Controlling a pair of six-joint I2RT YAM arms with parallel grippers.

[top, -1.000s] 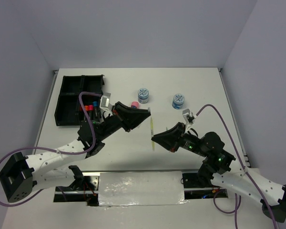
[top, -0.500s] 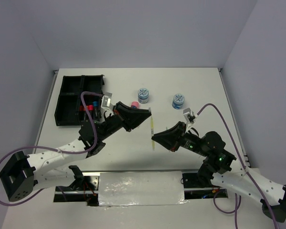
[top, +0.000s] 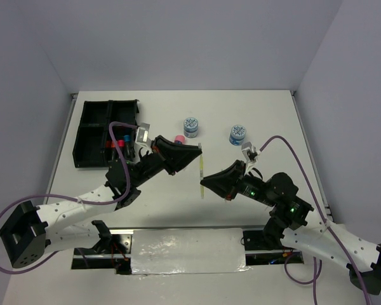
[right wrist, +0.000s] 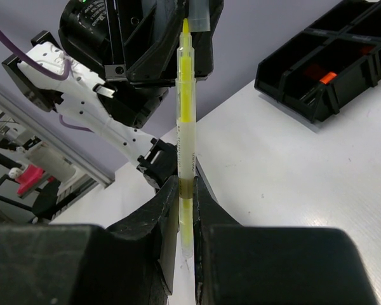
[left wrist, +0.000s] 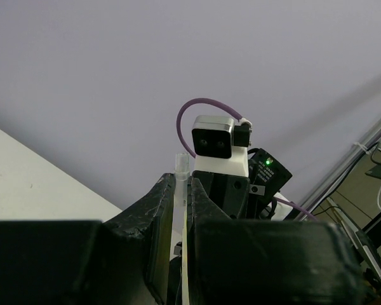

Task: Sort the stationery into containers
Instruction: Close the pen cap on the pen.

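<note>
Left gripper (top: 198,154) is clamping the clear cap and right gripper (top: 206,184) the pen (top: 203,171) mid-frame, while markers (top: 119,143) are lying in the upper-left tray (top: 92,130), with tubs (top: 190,126) and pink tube (top: 179,138) waiting outside.

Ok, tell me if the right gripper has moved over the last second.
Yes, slightly: the right gripper has edged up-frame and left, and its camera bracket is now nearer the right tub.

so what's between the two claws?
The yellow-green pen: right claw grips its barrel, its tip ends beside the clear cap in the left claw. Shows best in right wrist view.
</note>
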